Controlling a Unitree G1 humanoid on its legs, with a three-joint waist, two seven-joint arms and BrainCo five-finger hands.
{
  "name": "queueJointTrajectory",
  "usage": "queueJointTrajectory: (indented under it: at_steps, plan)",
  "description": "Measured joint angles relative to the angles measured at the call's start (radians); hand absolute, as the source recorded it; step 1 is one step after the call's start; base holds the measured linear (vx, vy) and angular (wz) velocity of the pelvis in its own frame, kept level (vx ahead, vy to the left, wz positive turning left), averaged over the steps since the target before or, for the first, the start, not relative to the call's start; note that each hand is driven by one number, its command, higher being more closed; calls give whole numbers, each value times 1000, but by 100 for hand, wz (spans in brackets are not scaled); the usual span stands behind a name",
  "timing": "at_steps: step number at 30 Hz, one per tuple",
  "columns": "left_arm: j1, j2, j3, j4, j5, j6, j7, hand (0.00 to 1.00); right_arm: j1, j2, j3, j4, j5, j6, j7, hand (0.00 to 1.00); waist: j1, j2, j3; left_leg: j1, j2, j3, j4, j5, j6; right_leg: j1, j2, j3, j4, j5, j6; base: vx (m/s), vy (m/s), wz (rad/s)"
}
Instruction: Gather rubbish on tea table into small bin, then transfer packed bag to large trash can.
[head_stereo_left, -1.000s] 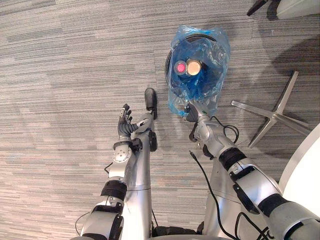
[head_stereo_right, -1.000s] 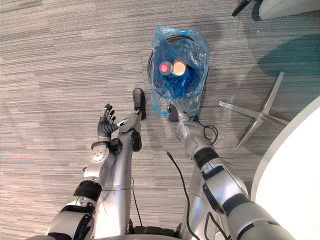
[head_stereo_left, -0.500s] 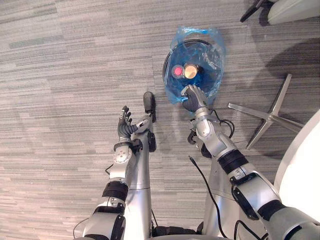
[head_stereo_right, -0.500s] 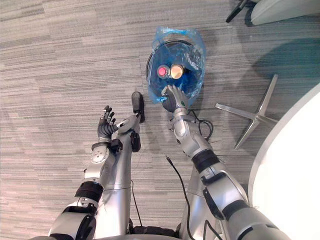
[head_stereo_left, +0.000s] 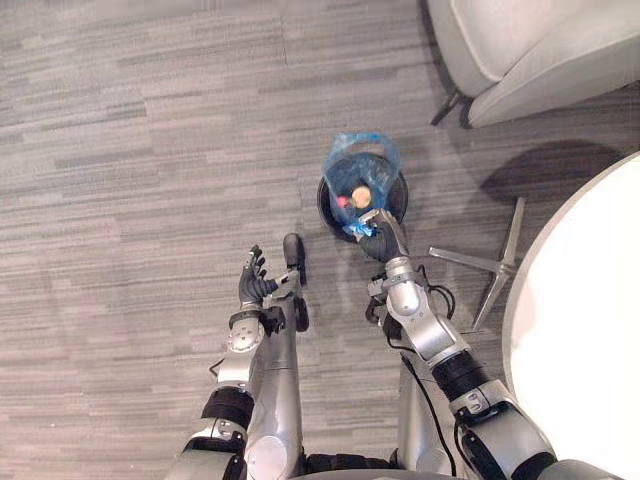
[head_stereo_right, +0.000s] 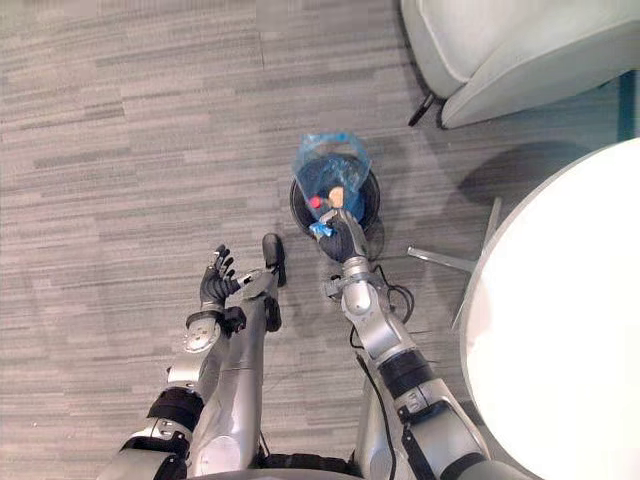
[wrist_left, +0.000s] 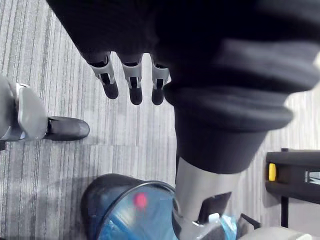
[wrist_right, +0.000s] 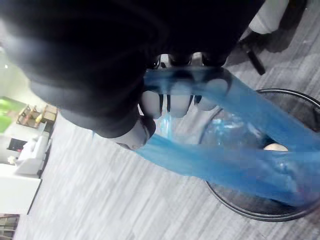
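Observation:
A blue plastic bag (head_stereo_left: 357, 172) lines the small round black bin (head_stereo_left: 394, 200) on the carpet ahead of me. A pink item (head_stereo_left: 343, 202) and a tan item (head_stereo_left: 361, 195) lie inside it. My right hand (head_stereo_left: 379, 243) is above the bin's near rim, shut on the bag's edge. In the right wrist view its fingers (wrist_right: 172, 102) curl round a taut band of blue plastic (wrist_right: 225, 160) that runs up from the bin. My left hand (head_stereo_left: 254, 287) hangs to the left of the bin, open and holding nothing.
A round white table (head_stereo_left: 585, 330) fills the right side. A grey armchair (head_stereo_left: 530, 45) stands beyond the bin at the upper right. A metal star-shaped chair base (head_stereo_left: 488, 264) lies on the carpet just right of the bin.
The camera has risen, so the whole scene looks smaller. My right hand closed on the bag's near edge and rose, pulling it up. The left hand stays open.

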Motion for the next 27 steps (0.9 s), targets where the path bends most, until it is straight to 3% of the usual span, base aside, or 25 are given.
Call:
queueJointTrajectory:
  at_steps: [3, 9, 13, 19, 23, 27]
  plan:
    - [60, 0, -19, 2, 1, 3, -2, 0, 92, 3, 9, -73, 25, -12, 10, 100, -1, -14, -51, 93, -7, 11, -50, -2, -3, 91, 6, -3, -50, 2, 7, 92, -23, -1]
    - [201, 14, -43, 24, 23, 8, -22, 0, 229, 13, 5, -165, 60, -60, 65, 100, -1, -18, -215, 281, -11, 46, -208, 2, -20, 253, 38, 9, -202, 23, 38, 117, -15, -13]
    - [248, 37, -61, 65, 43, 11, -38, 0, 273, 12, -1, -168, 69, -76, 97, 100, -8, -18, -272, 369, -12, 47, -294, 27, -24, 347, 65, 17, -319, 64, 42, 160, 13, -13]
    - [300, 61, -58, 60, 80, 20, -65, 0, 277, 12, -8, -168, 134, -78, 165, 100, -29, -13, -323, 502, -26, 51, -376, 35, -25, 523, 88, 13, -498, 119, 60, 167, 31, -2]
    - [330, 73, -58, 12, 85, 20, -83, 0, 276, 7, -6, -168, 227, -79, 237, 100, -29, 3, -369, 546, -30, 50, -396, 34, -25, 571, 91, 23, -535, 130, 64, 61, 14, -5]
    - [354, 75, -64, -52, 88, 19, -107, 0, 275, -24, 8, -168, 321, -79, 282, 100, -29, 12, -375, 570, -29, 46, -397, 34, -25, 592, 93, 27, -537, 134, 62, -28, 10, 0]
